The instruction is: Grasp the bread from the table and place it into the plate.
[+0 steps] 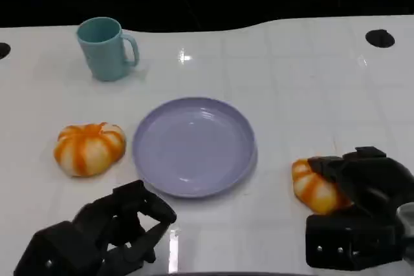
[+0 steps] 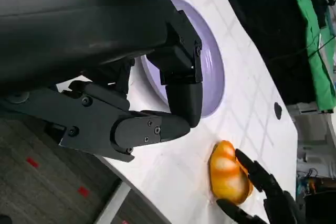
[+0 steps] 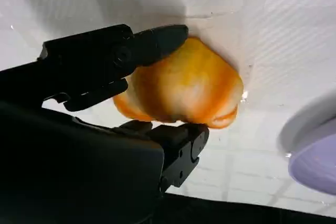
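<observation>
- Head view: the right hand (image 1: 359,214) holds its open fingers around an orange-striped bread roll (image 1: 314,189) that sits on the white table (image 1: 291,82), just beside the right rim of the lilac plate (image 1: 194,145). The hand looks set for gripping and lifting the roll toward the plate, which lies bare in the middle within short reach. A second bread roll (image 1: 89,148) rests left of the plate, untouched, and a teal mug (image 1: 105,48) stands at the back, well apart. The left hand (image 1: 107,231) hovers low near the table's front edge, fingers curled inward around nothing, probably parked out of the way.
- Left wrist view: the left hand (image 2: 131,108) holds nothing, its fingers bent inward in front of the plate (image 2: 212,72); beyond it the bread roll (image 2: 227,174) lies on the table with black fingers (image 2: 257,174) of the other hand around it.
- Right wrist view: fingers (image 3: 152,43) stand open on one side of the bread roll (image 3: 184,87) and the thumb on the other, not yet pinching it; the plate's (image 3: 315,156) rim is near.
- No writing or brand mark can be read in any view.
</observation>
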Controlling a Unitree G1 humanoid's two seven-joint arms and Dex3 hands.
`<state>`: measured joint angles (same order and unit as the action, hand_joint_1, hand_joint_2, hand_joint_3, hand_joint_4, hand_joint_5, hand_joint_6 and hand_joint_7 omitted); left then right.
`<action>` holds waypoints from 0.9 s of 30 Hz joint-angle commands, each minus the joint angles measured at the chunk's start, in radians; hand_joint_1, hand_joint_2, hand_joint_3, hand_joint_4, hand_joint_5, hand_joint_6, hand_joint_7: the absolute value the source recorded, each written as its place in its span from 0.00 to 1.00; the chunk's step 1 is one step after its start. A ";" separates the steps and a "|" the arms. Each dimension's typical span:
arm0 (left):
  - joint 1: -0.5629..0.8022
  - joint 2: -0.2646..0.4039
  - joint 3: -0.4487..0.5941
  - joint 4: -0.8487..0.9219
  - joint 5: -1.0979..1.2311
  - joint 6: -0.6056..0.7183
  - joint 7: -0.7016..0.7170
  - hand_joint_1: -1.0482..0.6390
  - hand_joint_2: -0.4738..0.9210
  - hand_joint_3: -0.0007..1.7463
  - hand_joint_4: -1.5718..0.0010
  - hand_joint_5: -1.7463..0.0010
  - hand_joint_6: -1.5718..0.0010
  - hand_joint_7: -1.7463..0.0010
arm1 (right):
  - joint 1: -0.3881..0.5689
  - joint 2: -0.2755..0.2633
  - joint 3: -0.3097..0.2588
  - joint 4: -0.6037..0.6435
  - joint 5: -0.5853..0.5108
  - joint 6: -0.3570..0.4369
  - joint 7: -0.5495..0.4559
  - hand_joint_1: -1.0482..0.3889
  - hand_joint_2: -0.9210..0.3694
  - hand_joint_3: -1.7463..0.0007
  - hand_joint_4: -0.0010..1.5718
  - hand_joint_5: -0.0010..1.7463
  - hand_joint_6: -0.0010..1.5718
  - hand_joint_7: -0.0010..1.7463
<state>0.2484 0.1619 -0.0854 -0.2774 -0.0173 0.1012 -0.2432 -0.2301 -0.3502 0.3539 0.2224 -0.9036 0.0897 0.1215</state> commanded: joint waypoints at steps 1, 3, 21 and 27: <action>0.007 0.009 0.005 -0.017 -0.001 0.010 0.002 0.40 1.00 0.28 0.59 0.00 0.63 0.24 | -0.050 0.036 -0.017 0.167 0.074 -0.117 -0.221 0.45 0.02 0.99 0.28 0.23 0.33 0.03; 0.009 0.008 0.004 -0.022 0.000 0.014 0.004 0.40 1.00 0.27 0.59 0.00 0.63 0.24 | -0.067 0.052 -0.031 0.234 0.119 -0.200 -0.330 0.55 0.04 1.00 0.45 0.26 0.43 0.06; 0.005 0.001 0.001 -0.029 0.001 0.029 0.007 0.41 1.00 0.28 0.59 0.00 0.63 0.23 | -0.139 0.059 -0.029 0.356 0.200 -0.500 -0.578 0.69 0.52 0.19 0.64 1.00 0.49 0.99; 0.005 -0.001 -0.002 -0.022 0.003 0.019 0.009 0.41 1.00 0.28 0.59 0.00 0.63 0.22 | -0.148 0.074 -0.049 0.280 0.248 -0.511 -0.543 0.70 0.51 0.23 0.63 1.00 0.48 0.99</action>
<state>0.2524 0.1592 -0.0896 -0.2948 -0.0166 0.1209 -0.2430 -0.3628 -0.2774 0.3257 0.5455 -0.6888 -0.4192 -0.4364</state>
